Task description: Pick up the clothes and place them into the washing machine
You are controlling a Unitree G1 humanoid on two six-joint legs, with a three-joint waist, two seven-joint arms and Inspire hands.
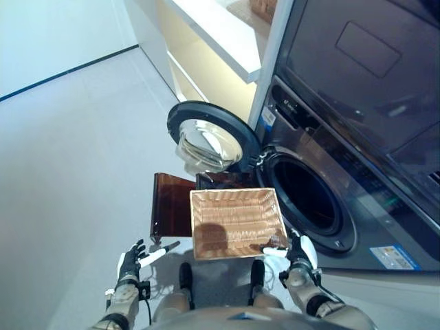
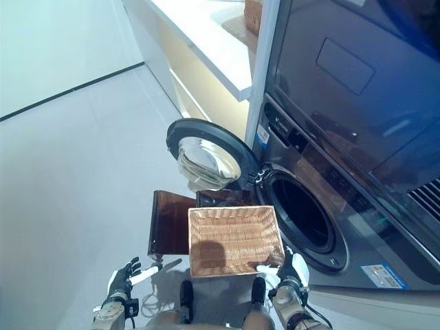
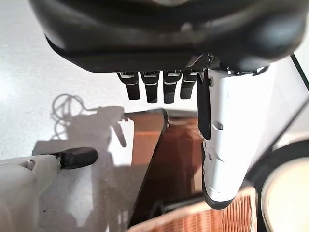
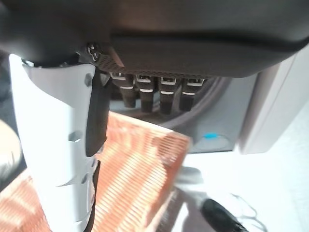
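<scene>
A woven wicker basket (image 1: 237, 221) rests on a low dark-brown stand (image 1: 168, 203) in front of the washing machine (image 1: 323, 206). Only bare weave shows inside the basket, and no clothes appear in any view. The machine's round door (image 1: 210, 141) hangs open to the left, and the drum opening (image 1: 306, 196) is dark. My left hand (image 1: 130, 265) hangs open, low beside the stand's near left corner, holding nothing. My right hand (image 1: 299, 251) is open beside the basket's near right corner. Its white-covered thumb (image 4: 58, 145) lies over the weave (image 4: 135, 169).
A white countertop (image 1: 220, 31) with pale cabinets below runs along the left of the machine. Another dark appliance front (image 1: 364, 62) stands above the washer. Pale floor (image 1: 75, 158) stretches out to the left.
</scene>
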